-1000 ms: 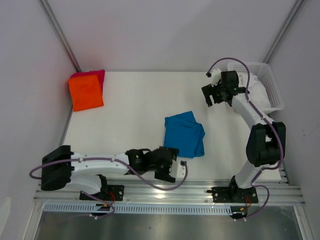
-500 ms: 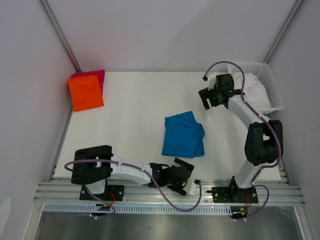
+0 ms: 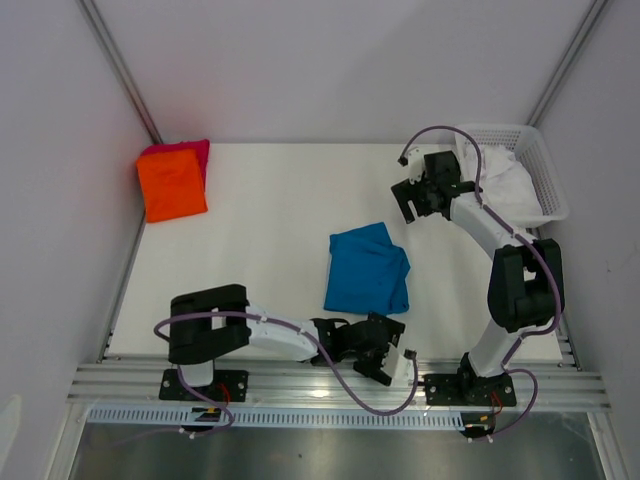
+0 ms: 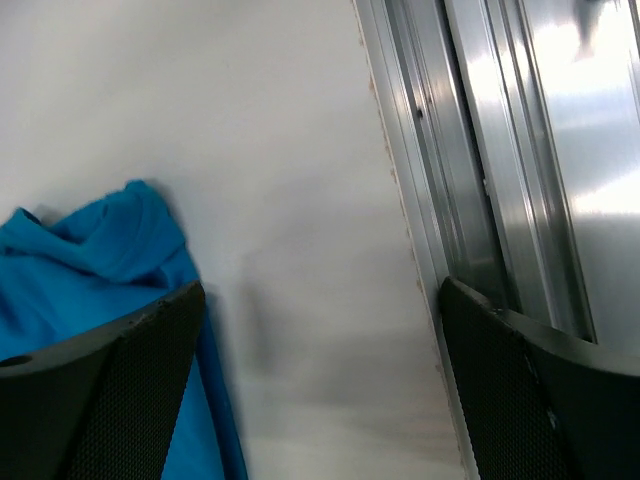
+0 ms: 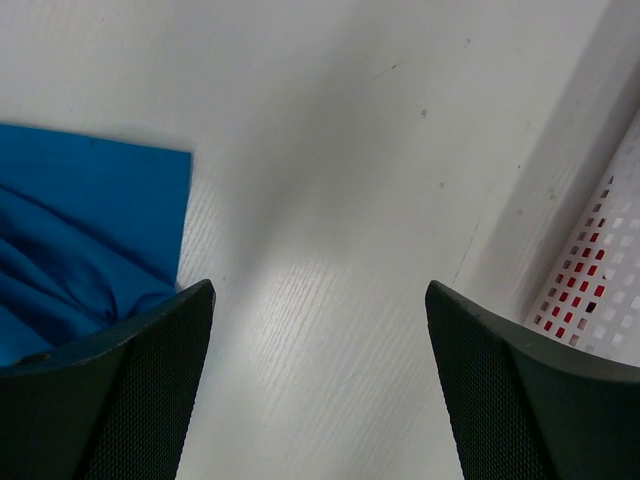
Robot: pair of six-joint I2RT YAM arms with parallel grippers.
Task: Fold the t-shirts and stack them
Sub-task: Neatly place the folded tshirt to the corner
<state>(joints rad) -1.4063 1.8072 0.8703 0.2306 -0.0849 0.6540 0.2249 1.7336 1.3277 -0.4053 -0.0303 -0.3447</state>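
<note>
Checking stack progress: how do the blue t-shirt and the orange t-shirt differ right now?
Place: the orange t-shirt sits in the far-left corner atop the pinkish-red t-shirt; the blue t-shirt lies alone mid-way across the table.
Fold: the orange t-shirt is a tidy rectangle; the blue t-shirt is looser, with rumpled edges.
Shared: both are folded, and neither is held.

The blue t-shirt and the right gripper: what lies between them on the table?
Nothing: only bare white table separates the blue t-shirt from the right gripper, as the top external view shows.
</note>
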